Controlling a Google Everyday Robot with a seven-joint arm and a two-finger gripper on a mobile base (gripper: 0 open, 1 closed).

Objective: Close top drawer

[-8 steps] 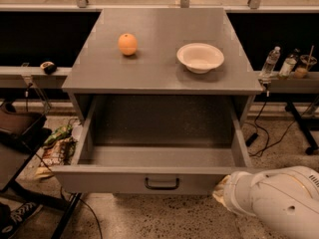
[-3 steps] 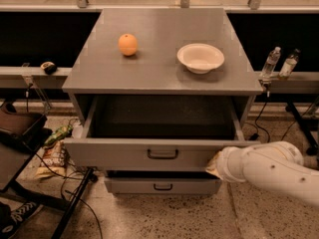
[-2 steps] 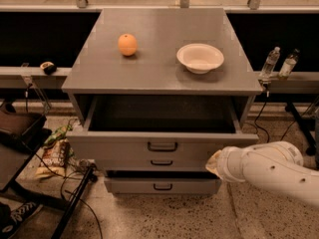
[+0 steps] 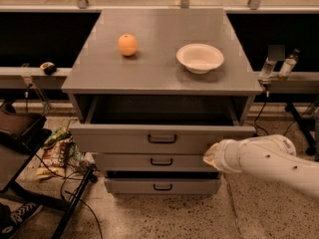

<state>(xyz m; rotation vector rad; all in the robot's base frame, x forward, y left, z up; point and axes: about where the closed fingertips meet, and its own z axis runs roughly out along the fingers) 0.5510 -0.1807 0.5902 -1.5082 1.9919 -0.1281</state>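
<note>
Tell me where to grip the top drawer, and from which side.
On the top drawer, the black loop handle: a horizontal bar, so come straight from the front, spanning it top-to-bottom. The gripper is by the front's right end.

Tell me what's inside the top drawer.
The top drawer shows only a dark strip, nothing visible in it; the cabinet top hides the rest. Claw at its front's right end.
</note>
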